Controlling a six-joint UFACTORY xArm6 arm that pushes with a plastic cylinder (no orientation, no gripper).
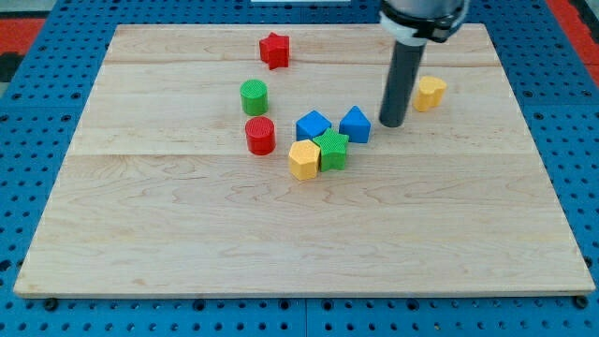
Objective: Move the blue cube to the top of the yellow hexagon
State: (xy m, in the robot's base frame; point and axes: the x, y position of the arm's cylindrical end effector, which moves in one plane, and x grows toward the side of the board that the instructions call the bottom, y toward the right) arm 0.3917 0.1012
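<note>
The blue cube sits near the board's middle, just above and touching the yellow hexagon. A green star lies right of the hexagon and below the cube. A second blue block, triangular, stands right of the cube. My tip rests on the board just right of the blue triangular block, about 85 px right of the blue cube, apart from both.
A red star is near the view's top. A green cylinder and a red cylinder stand left of the blue cube. A yellow block lies right of my rod. The wooden board sits on a blue pegboard.
</note>
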